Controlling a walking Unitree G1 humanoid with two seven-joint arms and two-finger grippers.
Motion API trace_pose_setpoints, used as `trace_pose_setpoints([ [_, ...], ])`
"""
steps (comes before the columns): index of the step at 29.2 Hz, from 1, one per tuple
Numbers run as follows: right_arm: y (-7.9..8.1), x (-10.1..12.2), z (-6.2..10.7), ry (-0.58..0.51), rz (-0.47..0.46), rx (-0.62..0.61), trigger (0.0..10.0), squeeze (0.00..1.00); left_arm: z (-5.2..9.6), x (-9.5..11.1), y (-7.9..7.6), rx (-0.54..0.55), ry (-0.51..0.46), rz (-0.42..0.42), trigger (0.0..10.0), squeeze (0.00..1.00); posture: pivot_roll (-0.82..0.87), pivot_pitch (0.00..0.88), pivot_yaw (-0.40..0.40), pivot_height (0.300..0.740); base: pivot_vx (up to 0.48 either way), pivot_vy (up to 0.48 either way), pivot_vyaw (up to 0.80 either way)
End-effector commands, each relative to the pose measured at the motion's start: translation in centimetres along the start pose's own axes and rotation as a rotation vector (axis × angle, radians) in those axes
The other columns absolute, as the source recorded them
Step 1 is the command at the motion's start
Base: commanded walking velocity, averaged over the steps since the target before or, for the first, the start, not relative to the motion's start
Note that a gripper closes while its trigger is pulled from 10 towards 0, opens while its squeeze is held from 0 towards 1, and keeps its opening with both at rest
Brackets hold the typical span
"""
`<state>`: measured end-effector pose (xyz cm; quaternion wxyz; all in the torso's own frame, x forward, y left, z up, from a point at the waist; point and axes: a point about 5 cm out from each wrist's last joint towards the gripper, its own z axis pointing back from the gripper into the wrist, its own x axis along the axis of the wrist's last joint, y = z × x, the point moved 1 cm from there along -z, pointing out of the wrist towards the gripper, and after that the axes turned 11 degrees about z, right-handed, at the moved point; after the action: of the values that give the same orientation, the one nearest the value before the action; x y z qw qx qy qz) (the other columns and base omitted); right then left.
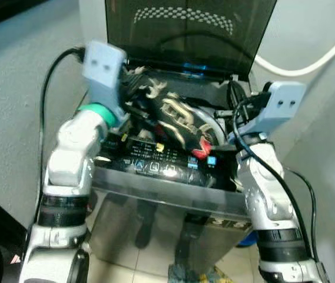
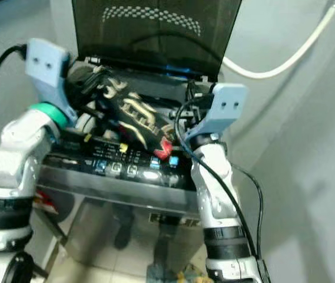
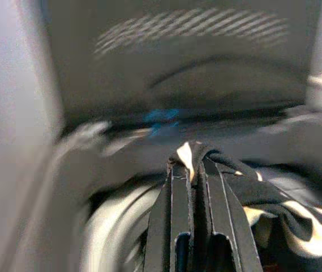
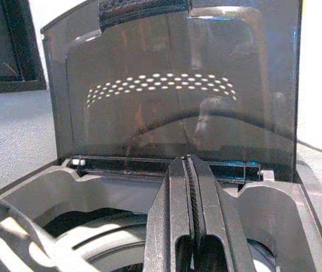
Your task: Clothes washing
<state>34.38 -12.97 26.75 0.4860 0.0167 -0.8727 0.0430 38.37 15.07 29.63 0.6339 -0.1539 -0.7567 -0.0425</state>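
Top-loading washer [image 1: 173, 191], lid [image 1: 185, 29] raised at upper centre. Left gripper [image 3: 193, 170] clamped on black-and-cream garment [image 1: 173, 115], draped over tub opening, centre frame. Right gripper [image 4: 188, 170] closed, empty. Risk: fabric snagging on front rim, spilling outside. Free room narrow between lid and rim.

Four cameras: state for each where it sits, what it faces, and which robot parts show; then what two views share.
Left eye: head, looking down at the open washing machine; both arms.
Right eye: same head, same scene.
Left wrist: along the left claw, shut on the black patterned garment, facing the raised lid.
Right wrist: along the shut, empty right claw, facing that lid.
Shared: both wrists see the lid's dotted arc.
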Motion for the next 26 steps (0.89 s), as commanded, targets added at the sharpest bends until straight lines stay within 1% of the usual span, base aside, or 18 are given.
trace_pose_setpoints([
  [1, 0.0, -0.1, 0.1, 0.005, 0.012, 0.005, 10.0, 0.0, -2.0, 1.7, 1.4, 0.048, 0.025, 0.09, 10.0, 0.0, 0.15, 0.062, 0.012, 0.74, 0.0, 0.0, 0.0],
  [2, 0.0, -0.1, 0.1, 0.005, 0.012, 0.005, 10.0, 0.0, -2.0, 1.7, 1.4, 0.048, 0.025, 0.09, 10.0, 0.0, 0.15, 0.062, 0.012, 0.74, 0.0, 0.0, 0.0],
  [3, 0.0, -0.1, 0.0, 0.005, 0.014, 0.005, 10.0, 0.0, -3.1, 2.7, 2.2, 0.082, 0.049, 0.148, 10.0, 0.0, 0.15, 0.066, 0.014, 0.74, 0.0, 0.0, 0.0],
  [4, 0.1, -0.1, 0.0, 0.006, 0.015, 0.007, 10.0, 0.0, -4.1, 4.1, 2.5, 0.103, 0.048, 0.167, 10.0, 0.0, 0.14, 0.072, 0.016, 0.74, 0.0, 0.0, 0.0],
  [5, 0.2, -0.1, 0.0, 0.006, 0.015, 0.007, 10.0, 0.0, -4.5, 4.8, 2.5, 0.114, 0.041, 0.169, 10.0, 0.0, 0.14, 0.072, 0.016, 0.74, 0.0, 0.0, 0.0],
  [6, 0.2, -0.1, 0.1, 0.006, 0.016, 0.008, 10.0, 0.0, -4.9, 5.9, 2.2, 0.115, 0.02, 0.111, 10.0, 0.0, 0.14, 0.075, 0.018, 0.74, 0.0, 0.0, 0.0],
  [7, 0.2, -0.1, 0.1, 0.006, 0.016, 0.008, 10.0, 0.0, -4.9, 5.9, 2.2, 0.115, 0.02, 0.111, 10.0, 0.0, 0.14, 0.075, 0.018, 0.74, 0.0, 0.0, 0.0],
  [9, 0.3, 0.0, 0.2, 0.007, 0.017, 0.007, 10.0, 0.0, -5.3, 7.1, 1.6, 0.099, -0.004, 0.02, 10.0, 0.0, 0.13, 0.08, 0.023, 0.74, 0.0, 0.0, 0.0],
  [11, 0.3, 0.0, 0.2, 0.007, 0.018, 0.007, 10.0, 0.0, -5.3, 7.4, 1.5, 0.099, -0.005, 0.004, 10.0, 0.0, 0.13, 0.08, 0.023, 0.74, 0.0, 0.0, 0.0],
  [12, 0.2, 0.0, 0.3, 0.008, 0.021, 0.003, 10.0, 0.0, -5.7, 7.6, 0.5, 0.056, 0.013, -0.035, 10.0, 0.0, 0.12, 0.084, 0.033, 0.74, 0.0, 0.0, 0.0],
  [13, 0.2, 0.0, 0.3, 0.008, 0.021, 0.003, 10.0, 0.0, -5.7, 7.6, 0.5, 0.056, 0.013, -0.035, 10.0, 0.0, 0.12, 0.084, 0.033, 0.74, 0.0, 0.0, 0.0],
  [15, 0.0, -0.1, 0.7, 0.013, 0.027, -0.012, 10.0, 0.0, -6.3, 6.8, -2.1, -0.095, 0.084, -0.128, 10.0, 0.01, 0.11, 0.088, 0.055, 0.74, 0.0, 0.0, 0.0],
  [16, 0.0, -0.1, 0.7, 0.013, 0.027, -0.012, 10.0, 0.0, -6.3, 6.8, -2.1, -0.095, 0.084, -0.128, 10.0, 0.01, 0.11, 0.088, 0.055, 0.74, 0.0, 0.0, 0.0],
  [17, 0.0, -0.1, 0.9, 0.015, 0.029, -0.02, 10.0, 0.0, -6.5, 5.9, -3.1, -0.152, 0.123, -0.16, 10.0, 1.0, 0.11, 0.088, 0.061, 0.74, 0.0, 0.0, 0.0],
  [19, -0.2, -0.1, 1.1, 0.017, 0.03, -0.032, 10.0, 0.0, -6.8, 4.6, -4.0, -0.2, 0.168, -0.169, 10.0, 1.0, 0.11, 0.088, 0.066, 0.74, 0.0, 0.0, 0.0],
  [21, -0.2, -0.1, 1.1, 0.017, 0.03, -0.032, 10.0, 0.0, -6.8, 4.6, -4.0, -0.2, 0.168, -0.169, 10.0, 1.0, 0.11, 0.088, 0.066, 0.74, 0.0, 0.0, 0.0],
  [23, -0.3, -0.1, 1.2, 0.016, 0.031, -0.039, 10.0, 0.0, -6.9, 3.6, -4.8, -0.242, 0.185, -0.158, 10.0, 1.0, 0.1, 0.088, 0.065, 0.74, 0.0, 0.0, 0.0],
  [26, -0.3, -0.1, 1.1, 0.015, 0.032, -0.039, 10.0, 0.0, -6.9, 3.2, -5.2, -0.267, 0.185, -0.153, 10.0, 1.0, 0.11, 0.085, 0.057, 0.74, 0.0, 0.0, 0.0],
])
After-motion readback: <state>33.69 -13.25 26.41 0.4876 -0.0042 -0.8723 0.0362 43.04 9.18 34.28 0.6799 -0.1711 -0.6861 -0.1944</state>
